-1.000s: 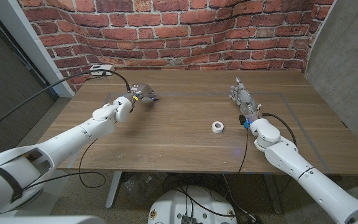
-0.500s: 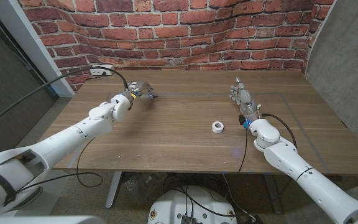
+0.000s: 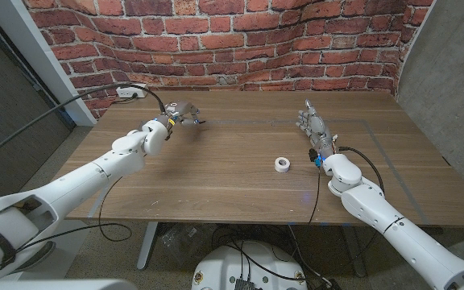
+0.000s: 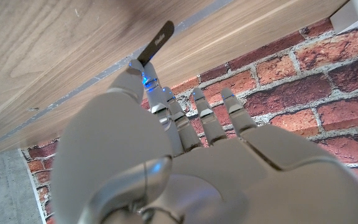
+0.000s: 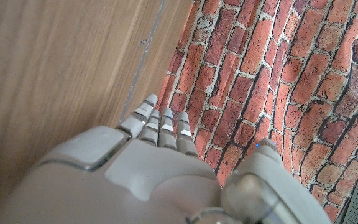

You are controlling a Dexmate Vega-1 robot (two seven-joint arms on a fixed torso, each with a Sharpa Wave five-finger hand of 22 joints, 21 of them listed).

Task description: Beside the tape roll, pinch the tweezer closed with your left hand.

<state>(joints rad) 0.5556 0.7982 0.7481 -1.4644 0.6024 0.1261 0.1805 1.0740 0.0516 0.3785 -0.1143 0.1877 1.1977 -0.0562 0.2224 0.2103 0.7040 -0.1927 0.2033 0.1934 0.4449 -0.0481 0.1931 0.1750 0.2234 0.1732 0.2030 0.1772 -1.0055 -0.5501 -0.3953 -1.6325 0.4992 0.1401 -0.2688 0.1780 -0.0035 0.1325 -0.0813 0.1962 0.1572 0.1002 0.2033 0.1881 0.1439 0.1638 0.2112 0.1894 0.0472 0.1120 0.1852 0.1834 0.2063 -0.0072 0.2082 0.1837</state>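
The tweezer [image 4: 156, 43] sticks out from the left hand [image 3: 180, 114], pinched at the fingertips [image 4: 135, 70], its long axis running on past them over the table [image 3: 216, 173]. The tape [image 3: 282, 164] lies well apart, toward the right hand [image 3: 312, 129], which is nearer it and holds nothing, fingers straight and close together.

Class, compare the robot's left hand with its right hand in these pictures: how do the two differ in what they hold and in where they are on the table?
The left hand holds a dark tweezer at its fingertips; the right hand holds nothing, fingers straight and together. The left hand is at the table's far left, away from the tape roll; the right hand stands just beside the roll. Both are pale grey and over the wooden table.
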